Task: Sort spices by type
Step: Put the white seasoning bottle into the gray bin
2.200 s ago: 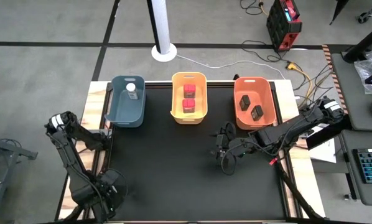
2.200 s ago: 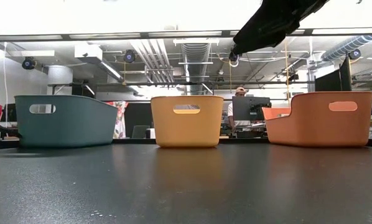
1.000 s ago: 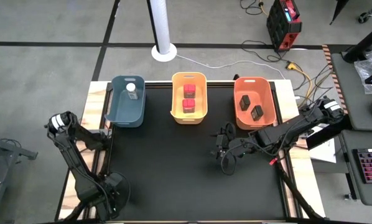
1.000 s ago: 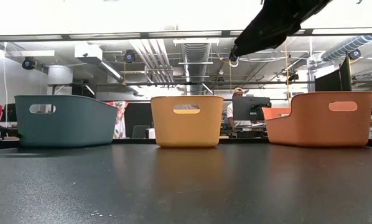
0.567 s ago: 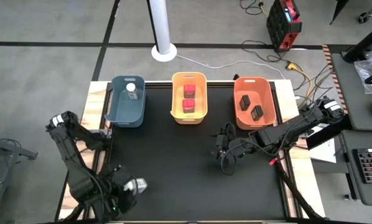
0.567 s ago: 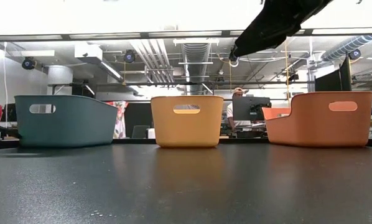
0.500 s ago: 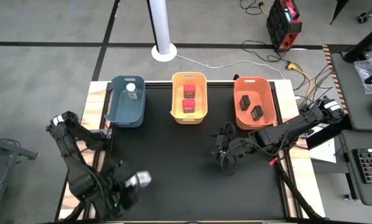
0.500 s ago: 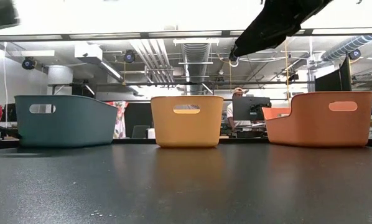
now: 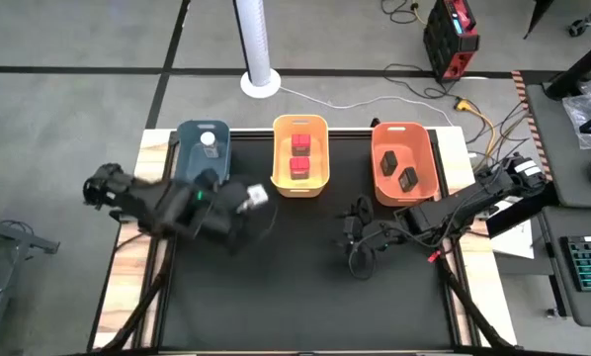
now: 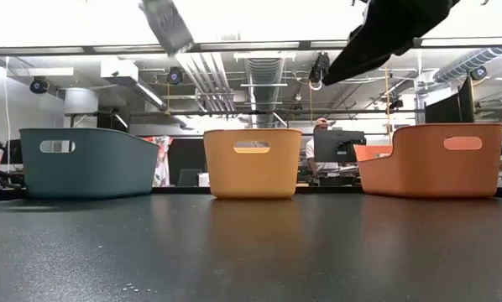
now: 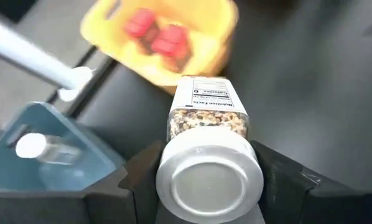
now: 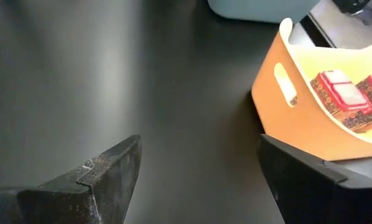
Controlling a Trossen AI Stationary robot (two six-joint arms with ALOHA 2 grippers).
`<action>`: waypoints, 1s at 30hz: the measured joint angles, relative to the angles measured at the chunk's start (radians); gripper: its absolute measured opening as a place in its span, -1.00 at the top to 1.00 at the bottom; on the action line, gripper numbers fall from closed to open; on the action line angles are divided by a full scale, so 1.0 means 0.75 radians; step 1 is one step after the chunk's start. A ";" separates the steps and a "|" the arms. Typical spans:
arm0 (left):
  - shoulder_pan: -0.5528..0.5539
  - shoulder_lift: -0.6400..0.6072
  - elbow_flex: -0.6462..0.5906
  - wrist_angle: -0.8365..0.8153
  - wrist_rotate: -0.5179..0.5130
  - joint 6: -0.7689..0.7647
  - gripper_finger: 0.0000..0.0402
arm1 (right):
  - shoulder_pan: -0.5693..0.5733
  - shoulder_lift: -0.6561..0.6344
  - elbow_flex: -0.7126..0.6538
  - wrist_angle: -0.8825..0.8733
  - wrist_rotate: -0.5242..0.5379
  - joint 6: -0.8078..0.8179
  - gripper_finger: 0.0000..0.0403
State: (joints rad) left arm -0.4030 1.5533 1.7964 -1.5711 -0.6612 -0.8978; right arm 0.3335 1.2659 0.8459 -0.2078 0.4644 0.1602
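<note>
My left gripper (image 9: 248, 203) hovers over the table between the blue bin (image 9: 183, 166) and the yellow bin (image 9: 279, 163), shut on a white-lidded spice jar (image 9: 256, 196). A second white-lidded jar (image 9: 209, 142) lies in the blue bin. Two red boxes (image 9: 300, 154) sit in the yellow bin, and two dark boxes (image 9: 399, 170) in the orange bin (image 9: 378, 170). My right gripper (image 9: 356, 245) waits open above the table's right half, near the orange bin. My left gripper pinches the white-lidded jar between its two fingers (image 11: 142, 177) at the lid end (image 11: 209, 177). The jar lies along the fingers, lid toward the wrist and its seed-filled body (image 11: 208, 124) pointing forward. It is lifted clear of the table.
The three bins stand in a row along the far edge, blue left, yellow middle, orange right. A white pole base (image 9: 260, 81) stands on the floor beyond them. The black mat (image 9: 295, 287) in front of the bins is bare. A person sits in the room beyond (image 10: 321, 126).
My left arm has swung fast from the table's near left corner up and toward the far edge, carrying the white-lidded jar to a spot between the blue and yellow bins. The right arm has barely moved.
</note>
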 joint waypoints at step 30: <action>1.403 -0.389 -0.692 0.040 0.508 0.210 0.07 | 0.000 -0.003 0.001 -0.063 -0.002 0.029 -0.48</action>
State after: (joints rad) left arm 0.6490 1.2618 1.2772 -1.5409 -0.2804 -0.7404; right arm 0.3335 1.2640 0.8463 -0.2551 0.4629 0.1822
